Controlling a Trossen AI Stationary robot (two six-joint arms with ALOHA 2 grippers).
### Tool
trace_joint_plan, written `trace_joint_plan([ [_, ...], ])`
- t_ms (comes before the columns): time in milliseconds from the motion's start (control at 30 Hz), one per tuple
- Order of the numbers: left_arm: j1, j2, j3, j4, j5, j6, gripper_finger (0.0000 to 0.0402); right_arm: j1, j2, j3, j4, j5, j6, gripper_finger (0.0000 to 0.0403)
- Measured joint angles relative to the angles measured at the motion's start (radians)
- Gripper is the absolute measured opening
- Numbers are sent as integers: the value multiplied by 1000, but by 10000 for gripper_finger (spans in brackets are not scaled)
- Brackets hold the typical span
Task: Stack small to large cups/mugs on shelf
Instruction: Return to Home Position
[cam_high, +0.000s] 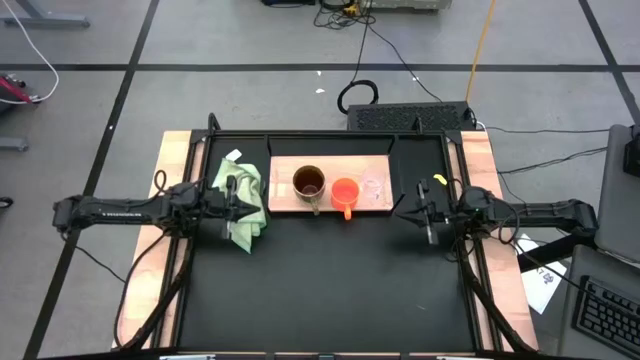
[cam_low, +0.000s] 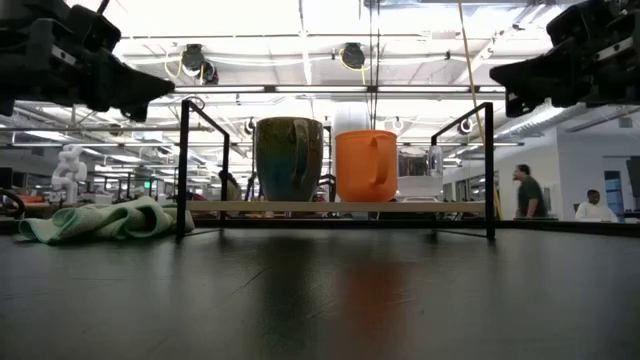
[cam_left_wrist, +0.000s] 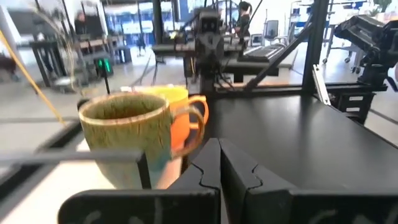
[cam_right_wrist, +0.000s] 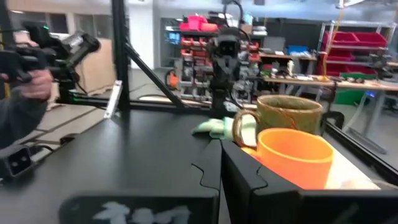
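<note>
My left gripper hangs pinched shut and empty above the light green cloth, just off the left end of the shelf. My right gripper, fingers also pressed together on nothing, hangs just off the shelf's right end. Both ride well above the table.

The shelf lies along the middle of the table's far edge, its long axis running straight from one gripper to the other. On it stand the three vessels in a row: the brown mug toward the left end, the orange cup touching or just beside it in the middle, and the clear cup toward the right end. So the brown mug is nearest my left jaws and the clear cup nearest my right.

As I read it, the stacking is done and only the retreat remains. Each arm should back away along the shelf's axis, outward. The black frame posts beside the shelf's ends are what I must clear, and the cloth lies below my left fingers.
</note>
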Motion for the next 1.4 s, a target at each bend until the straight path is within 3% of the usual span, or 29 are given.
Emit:
trace_joint_plan([
  [333,-67,-102,65,-288,-38,-55,0,0,0,0,16,-18,16,0],
  [600,-109,-135,73,-398,-90,-48,0,0,0,0,-23,-18,15,0],
  [1000,-123,-138,73,-403,-113,-54,0,0,0,0,-24,-18,24,0],
  [1400,-123,-136,73,-401,-60,-95,2,0,0,0,-4,-18,76,0],
])
